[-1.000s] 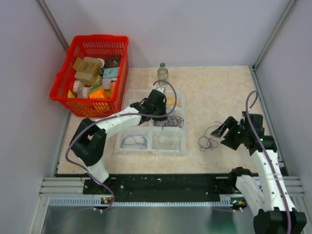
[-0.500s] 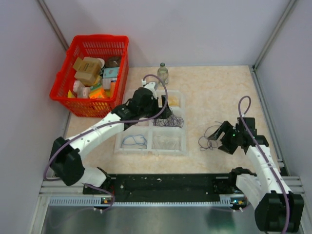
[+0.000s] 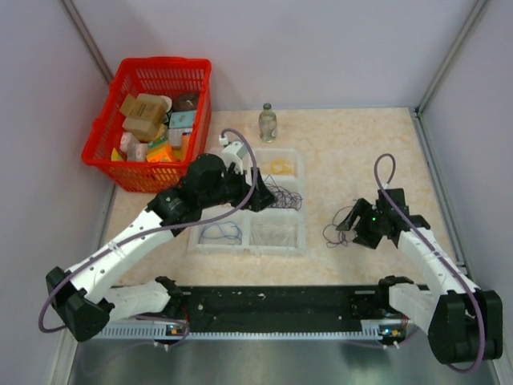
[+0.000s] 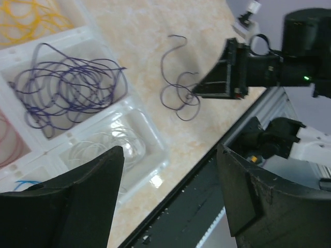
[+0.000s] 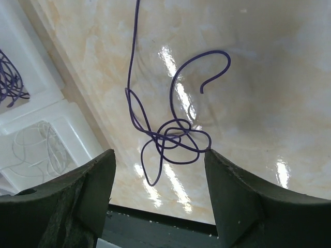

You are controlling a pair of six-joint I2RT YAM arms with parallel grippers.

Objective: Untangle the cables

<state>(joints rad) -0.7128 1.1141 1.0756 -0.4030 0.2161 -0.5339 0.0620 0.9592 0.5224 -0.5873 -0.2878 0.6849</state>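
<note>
Left fingers point(image 4: 77, 206), right fingers point(image 5: 243, 196) spread, seemingly empty.

I can read no words, brands or numbers anywhere: the printing on the packets point(image 3: 144, 116) in the red basket point(image 3: 164, 62) and the small bottle point(image 3: 267, 124) is too blurred for me.

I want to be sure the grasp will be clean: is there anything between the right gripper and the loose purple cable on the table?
Nothing visible does. The right gripper is open, and the purple cable lies alone on the table, framed between its fingers in the wrist view. The tray sits off to one side.
</note>
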